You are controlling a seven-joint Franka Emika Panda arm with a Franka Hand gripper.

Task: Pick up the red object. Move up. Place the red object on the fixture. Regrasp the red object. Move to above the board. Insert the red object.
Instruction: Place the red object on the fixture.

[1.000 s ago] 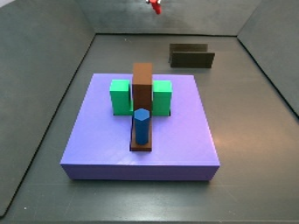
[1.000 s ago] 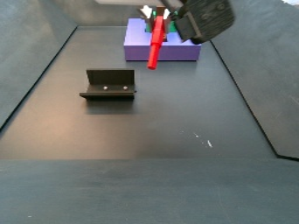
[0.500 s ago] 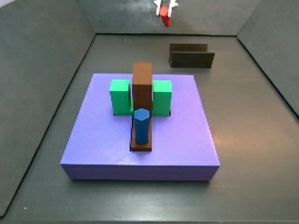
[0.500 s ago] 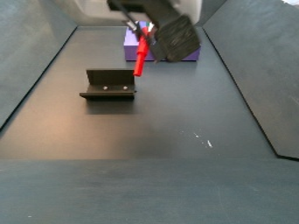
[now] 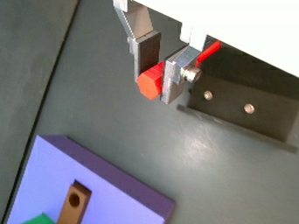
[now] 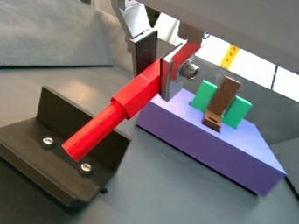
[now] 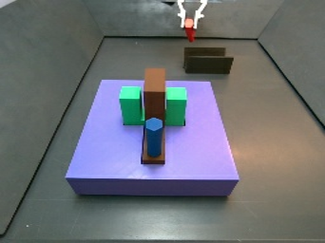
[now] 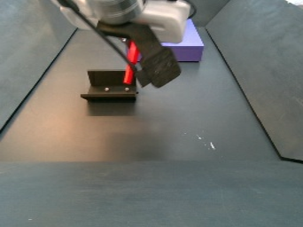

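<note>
The gripper (image 6: 162,63), clamped on the red peg (image 6: 117,112) just above the fixture (image 6: 56,149), could jam its tilted lower tip against the bracket's wall

The gripper (image 7: 192,19) hangs near the far end of a bare enclosure. Below it and all around spreads a dark grey, matte floor (image 7: 273,142) with a dull sheen from soft, even light. Plain grey walls (image 8: 24,53) rise on either side of the gripper and behind it (image 7: 133,14). Well away from the gripper, a small pale fleck (image 8: 207,142) marks the floor.
</note>
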